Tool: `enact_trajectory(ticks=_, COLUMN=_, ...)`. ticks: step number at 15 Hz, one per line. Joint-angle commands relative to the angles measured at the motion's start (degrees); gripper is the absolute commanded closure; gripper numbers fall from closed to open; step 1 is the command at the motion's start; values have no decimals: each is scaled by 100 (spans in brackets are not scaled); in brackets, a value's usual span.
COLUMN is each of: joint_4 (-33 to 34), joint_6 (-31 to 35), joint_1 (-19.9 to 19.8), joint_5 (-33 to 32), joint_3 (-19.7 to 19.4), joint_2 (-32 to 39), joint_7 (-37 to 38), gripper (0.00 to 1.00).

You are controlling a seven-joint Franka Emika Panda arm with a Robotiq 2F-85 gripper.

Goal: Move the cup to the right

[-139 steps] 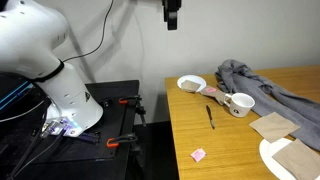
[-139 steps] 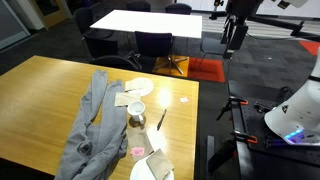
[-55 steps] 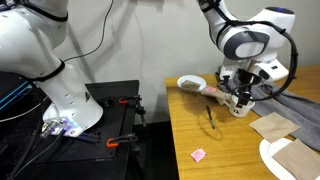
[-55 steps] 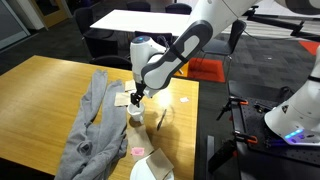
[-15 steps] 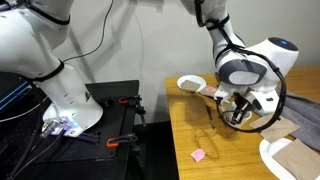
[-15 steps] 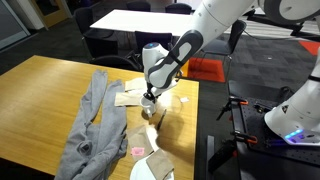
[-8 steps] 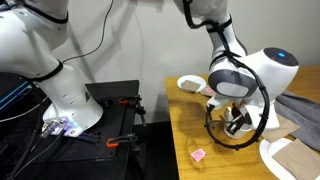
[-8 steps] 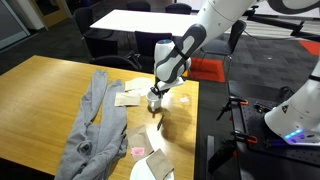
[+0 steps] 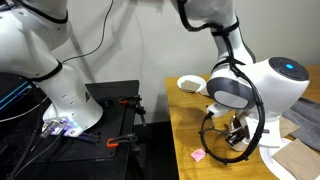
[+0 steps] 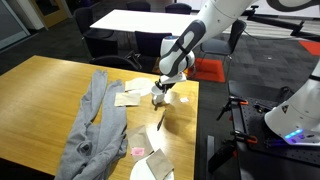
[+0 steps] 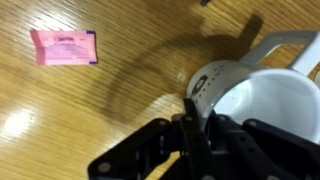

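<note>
The cup (image 11: 255,95) is a small white mug with a wide round mouth, and its handle (image 11: 285,45) points up and to the right in the wrist view. My gripper (image 11: 198,120) is shut on the cup's rim wall, one finger inside and one outside. In an exterior view the gripper (image 10: 158,96) holds the cup (image 10: 156,101) over the wooden table (image 10: 40,90), near the table's edge towards the robot base. In an exterior view the wrist (image 9: 235,125) hides most of the cup. Whether the cup touches the table I cannot tell.
A pink packet (image 11: 64,46) lies on the wood beside the cup, also visible as a packet (image 9: 198,155) near the table's front. A shallow bowl (image 9: 191,84), a grey cloth (image 10: 90,125), paper napkins (image 10: 128,98), a pen (image 10: 160,120) and a plate (image 10: 150,168) lie on the table.
The arm has carried the cup across the table towards the edge near the robot base, away from the grey cloth. The gripper has closed on the rim.
</note>
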Motion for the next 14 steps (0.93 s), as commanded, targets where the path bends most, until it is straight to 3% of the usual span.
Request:
enact_trajectory(ticks=1, joint_4=-282, joint_6=89, joint_1=13, joint_5=132, joint_3=-144, joint_2=-215, joint_7=349, gripper=97)
enact_trajectory(ticks=9, joint_4=-412, joint_6=96, joint_1=82, joint_5=121, joint_3=-444, joint_2=-268, joint_7=1000, gripper=97)
enact_trajectory(ticks=10, joint_4=-434, joint_6=105, joint_1=101, joint_5=101, joint_3=-471, joint_2=-276, joint_7=1051, gripper=71)
enact_trajectory(ticks=14, joint_4=-686, joint_6=258, joint_1=140, joint_5=79, joint_3=-491, joint_2=-454, joint_7=1119, gripper=41)
